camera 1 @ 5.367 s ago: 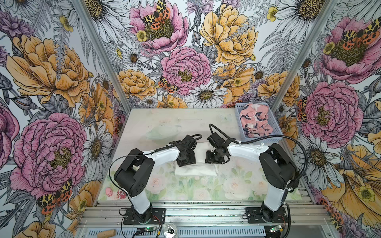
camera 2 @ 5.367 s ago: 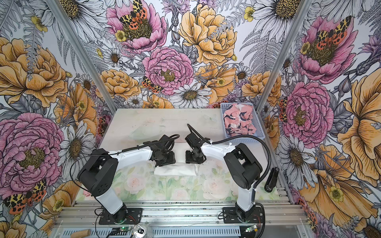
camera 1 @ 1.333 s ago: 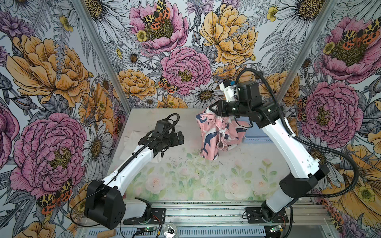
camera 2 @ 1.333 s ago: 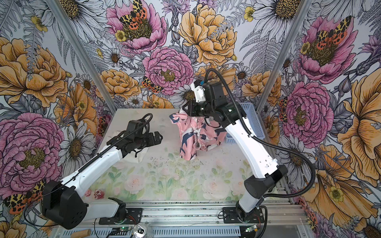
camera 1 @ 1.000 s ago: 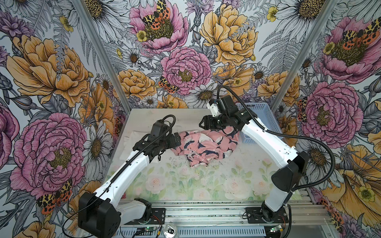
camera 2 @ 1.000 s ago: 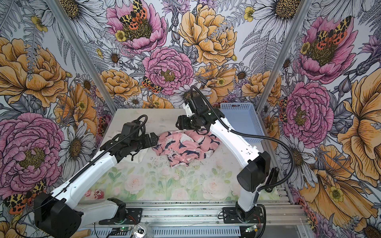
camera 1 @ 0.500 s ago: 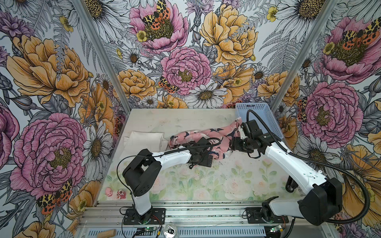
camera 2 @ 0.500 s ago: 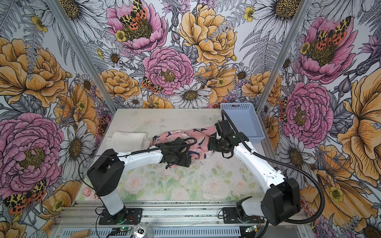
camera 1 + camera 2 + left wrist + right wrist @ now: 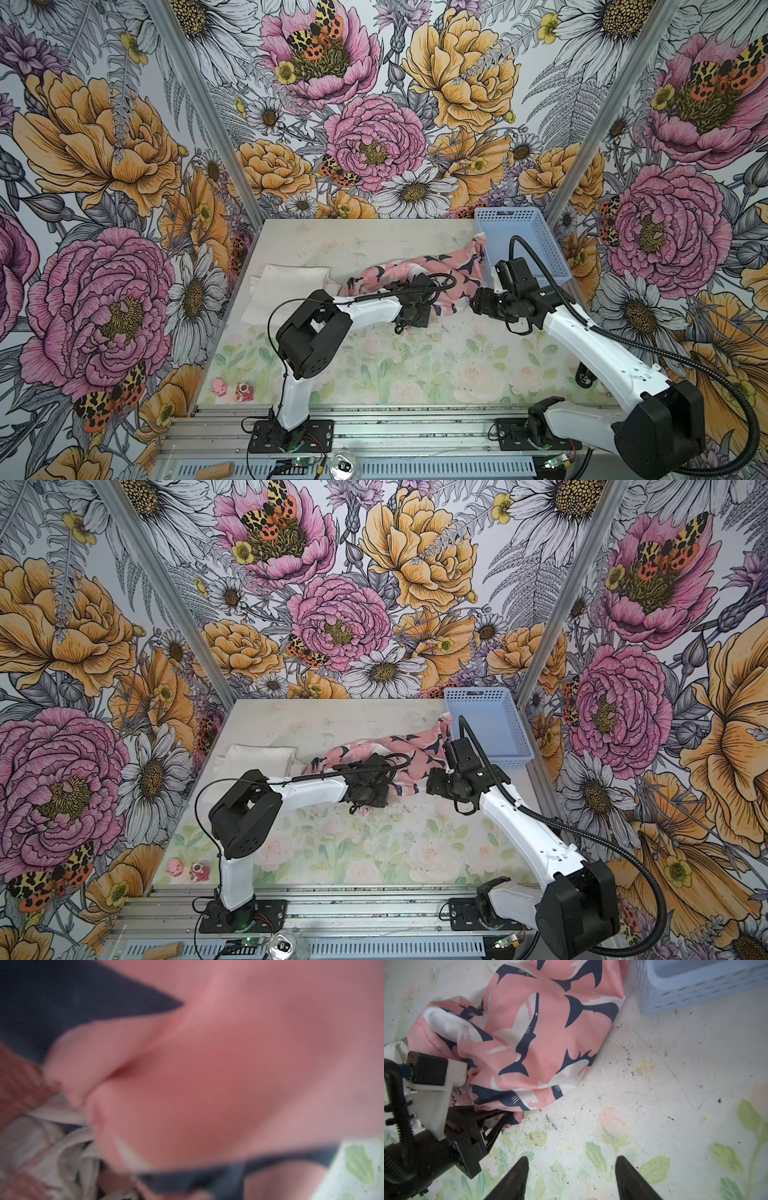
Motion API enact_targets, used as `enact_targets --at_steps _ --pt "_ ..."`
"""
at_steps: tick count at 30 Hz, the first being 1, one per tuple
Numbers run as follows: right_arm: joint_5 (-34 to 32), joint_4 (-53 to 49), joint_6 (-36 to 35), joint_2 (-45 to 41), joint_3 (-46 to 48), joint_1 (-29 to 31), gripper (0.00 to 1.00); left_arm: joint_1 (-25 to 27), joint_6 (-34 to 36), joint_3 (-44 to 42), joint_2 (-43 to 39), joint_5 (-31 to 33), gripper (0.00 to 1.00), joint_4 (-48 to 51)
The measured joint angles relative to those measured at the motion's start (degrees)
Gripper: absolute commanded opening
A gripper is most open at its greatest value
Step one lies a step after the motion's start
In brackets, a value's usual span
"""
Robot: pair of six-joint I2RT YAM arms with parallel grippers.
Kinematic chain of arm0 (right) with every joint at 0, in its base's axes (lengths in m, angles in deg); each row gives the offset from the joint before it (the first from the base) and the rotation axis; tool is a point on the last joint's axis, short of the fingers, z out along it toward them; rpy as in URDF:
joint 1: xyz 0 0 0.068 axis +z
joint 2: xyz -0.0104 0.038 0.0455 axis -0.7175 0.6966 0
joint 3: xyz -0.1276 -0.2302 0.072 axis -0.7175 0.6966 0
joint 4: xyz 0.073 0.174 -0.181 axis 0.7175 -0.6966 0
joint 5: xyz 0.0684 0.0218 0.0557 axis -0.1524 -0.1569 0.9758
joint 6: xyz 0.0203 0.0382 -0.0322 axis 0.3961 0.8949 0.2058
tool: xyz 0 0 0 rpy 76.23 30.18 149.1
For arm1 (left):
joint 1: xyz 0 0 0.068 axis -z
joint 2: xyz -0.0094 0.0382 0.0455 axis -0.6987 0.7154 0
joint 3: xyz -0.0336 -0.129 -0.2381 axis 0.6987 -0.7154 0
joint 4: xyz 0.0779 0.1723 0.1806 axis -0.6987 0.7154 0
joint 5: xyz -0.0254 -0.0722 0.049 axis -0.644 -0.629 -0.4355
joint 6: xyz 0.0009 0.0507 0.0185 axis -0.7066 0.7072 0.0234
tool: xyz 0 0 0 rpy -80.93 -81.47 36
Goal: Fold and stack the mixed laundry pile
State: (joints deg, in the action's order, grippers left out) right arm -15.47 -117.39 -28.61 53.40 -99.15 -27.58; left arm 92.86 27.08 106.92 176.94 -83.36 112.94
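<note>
White garment [image 9: 291, 289] lies folded at left-centre in both top views, likely parked on the surface [image 9: 415, 374] as the stack's base. Pink garment [image 9: 419, 276] sprawls crumpled mid-frame, far end against the blue basket [image 9: 523, 245]. Left hand [image 9: 502, 1118] is clamped on its near hem, probably to drag it flat. Right hand [image 9: 571, 1178] hovers just right of it, parted and empty, seemingly poised for another corner.
</note>
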Motion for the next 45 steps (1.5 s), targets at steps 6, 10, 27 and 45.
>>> enact_targets --at_steps 6,10,27,45 --pt "0.4 1.5 -0.4 0.3 0.1 -0.7 0.68 -1.2 -2.5 -12.0 -11.7 1.9 0.0 2.2" --pt "1.5 3.4 -0.7 1.9 1.1 -0.7 0.69 -5.6 -3.0 -21.7 -25.2 2.8 0.11 6.4" --pt "2.7 11.2 2.8 17.7 6.7 6.4 0.7 -8.3 -3.6 -23.8 -41.5 1.4 0.69 12.0" --pt "-2.2 13.9 2.6 13.3 11.8 1.3 0.77 -8.2 -1.2 -20.3 -28.5 0.4 0.0 6.8"
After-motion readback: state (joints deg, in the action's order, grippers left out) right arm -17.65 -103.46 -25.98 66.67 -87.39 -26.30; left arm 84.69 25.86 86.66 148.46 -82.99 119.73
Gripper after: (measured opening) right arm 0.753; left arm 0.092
